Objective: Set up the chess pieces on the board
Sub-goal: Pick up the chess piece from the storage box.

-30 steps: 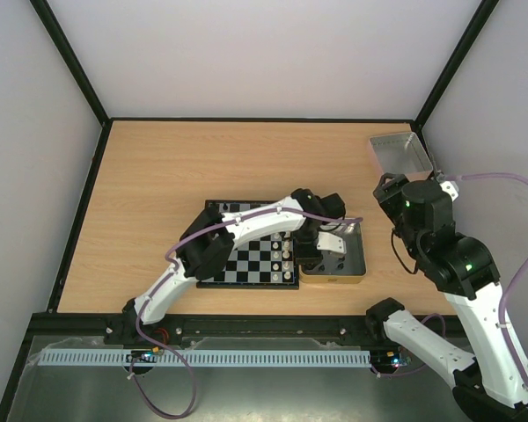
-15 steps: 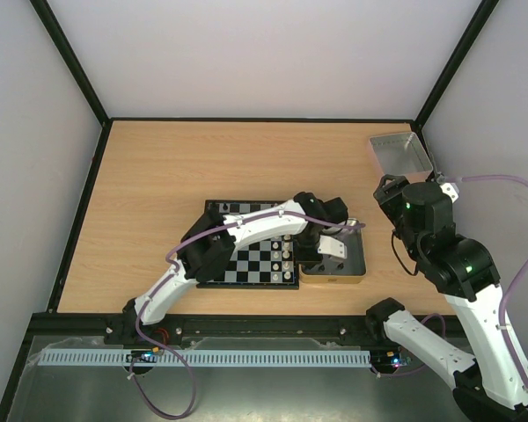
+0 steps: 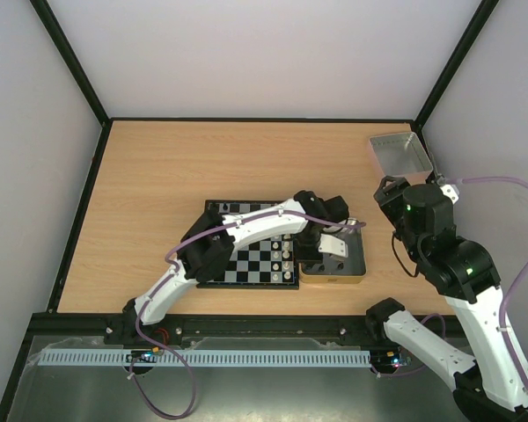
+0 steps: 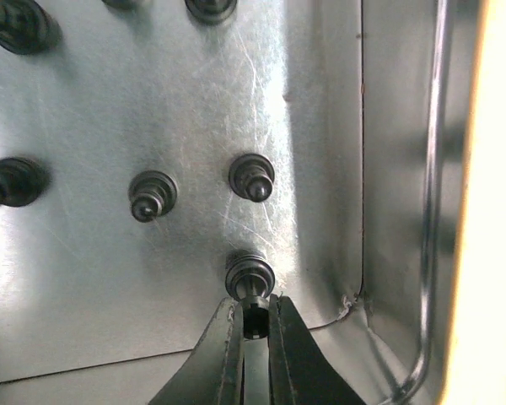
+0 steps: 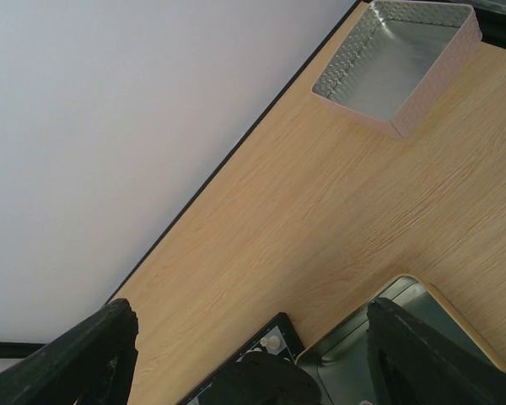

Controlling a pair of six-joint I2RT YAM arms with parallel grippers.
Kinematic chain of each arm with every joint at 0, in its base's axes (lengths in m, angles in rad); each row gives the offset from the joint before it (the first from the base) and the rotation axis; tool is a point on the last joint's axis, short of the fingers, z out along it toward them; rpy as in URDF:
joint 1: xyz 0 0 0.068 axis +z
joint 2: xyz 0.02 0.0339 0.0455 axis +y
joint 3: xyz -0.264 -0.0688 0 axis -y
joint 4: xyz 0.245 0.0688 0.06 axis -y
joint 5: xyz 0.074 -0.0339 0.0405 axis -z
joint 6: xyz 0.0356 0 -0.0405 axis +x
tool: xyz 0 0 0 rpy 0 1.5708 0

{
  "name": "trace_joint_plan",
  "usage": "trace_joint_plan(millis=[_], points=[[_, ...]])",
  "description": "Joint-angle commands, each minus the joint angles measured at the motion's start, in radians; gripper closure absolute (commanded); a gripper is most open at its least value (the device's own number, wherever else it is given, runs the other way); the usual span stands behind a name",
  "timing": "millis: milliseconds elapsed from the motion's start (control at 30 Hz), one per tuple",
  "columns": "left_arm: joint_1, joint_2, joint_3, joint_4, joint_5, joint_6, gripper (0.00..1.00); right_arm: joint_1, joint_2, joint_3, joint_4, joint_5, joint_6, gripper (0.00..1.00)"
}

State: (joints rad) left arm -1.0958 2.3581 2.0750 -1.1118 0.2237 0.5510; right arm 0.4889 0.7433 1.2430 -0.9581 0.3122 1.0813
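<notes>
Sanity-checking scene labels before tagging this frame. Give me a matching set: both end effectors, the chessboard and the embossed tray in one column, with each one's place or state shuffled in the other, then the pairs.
1. left end effector
2. right end effector
3. black-and-silver checked chessboard
4. embossed silver metal tray

a. far right corner of the table
b. open, holding nothing
c. beside the gold-rimmed square tin, under the left arm
d. closed on a small dark chess piece inside the tin

Pairs: 1-d, 2-b, 3-c, 4-a
</notes>
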Motion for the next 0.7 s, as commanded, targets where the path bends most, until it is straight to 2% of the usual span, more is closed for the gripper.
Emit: trace_joint_plan(millis=[0,400,667], points=[[-0.006,-0.023,0.069,-0.035,0.0,-0.017,0.98,-0.004,-0.012,-0.018,0.002,0.006,0.003,0.28],[0.048,-0.144,0.117,-0.093,-0.021,-0.06,0.98,-0.004,0.008,-0.017,0.029,-0.003,-0.012,0.28],[0.159,-0.353,-0.029,-0.154,-0.071,-0.065,0.98,-0.004,0.036,-0.04,0.07,-0.063,-0.034,0.28]])
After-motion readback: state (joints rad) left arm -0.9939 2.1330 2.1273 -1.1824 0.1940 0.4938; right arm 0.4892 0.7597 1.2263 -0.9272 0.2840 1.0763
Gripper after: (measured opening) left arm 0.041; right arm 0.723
